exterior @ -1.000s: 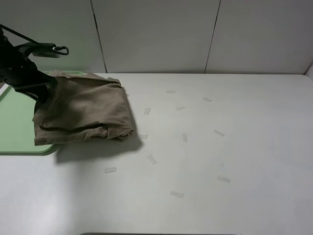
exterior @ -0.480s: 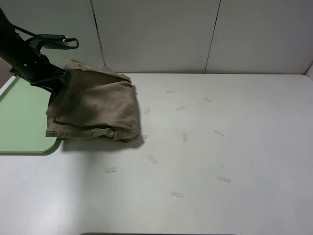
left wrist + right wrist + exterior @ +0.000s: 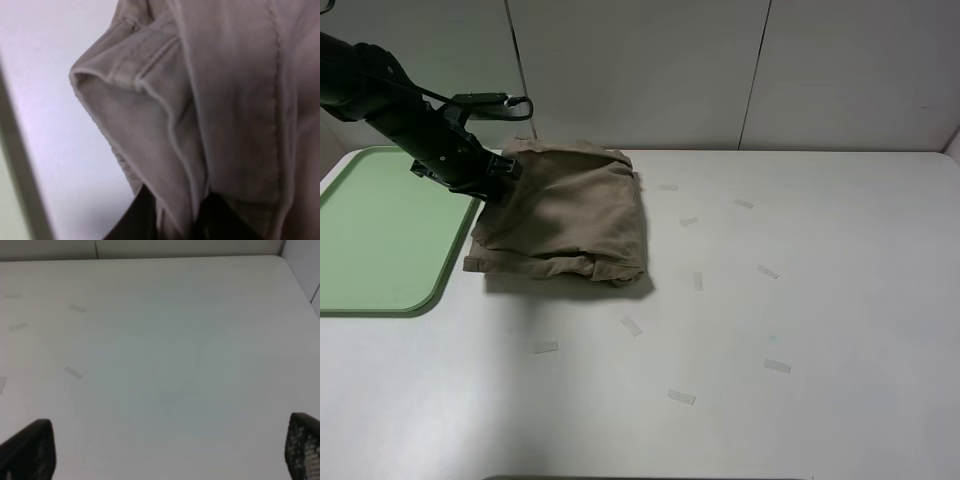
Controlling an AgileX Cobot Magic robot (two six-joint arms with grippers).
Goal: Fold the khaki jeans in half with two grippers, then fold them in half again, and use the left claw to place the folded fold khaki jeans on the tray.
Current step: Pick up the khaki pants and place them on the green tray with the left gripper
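Wide bare white table (image 3: 800,330) from the middle to the right edge, crossed only by flat tape strips (image 3: 681,397). Left side blocked by the folded khaki jeans (image 3: 570,215) pinched in the left claw (image 3: 495,185), just beside the green tray (image 3: 380,235). Bare tray floor to the left of the jeans.

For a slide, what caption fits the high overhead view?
Left claw shut on the folded khaki jeans, which lie on the white table beside the bare green tray.
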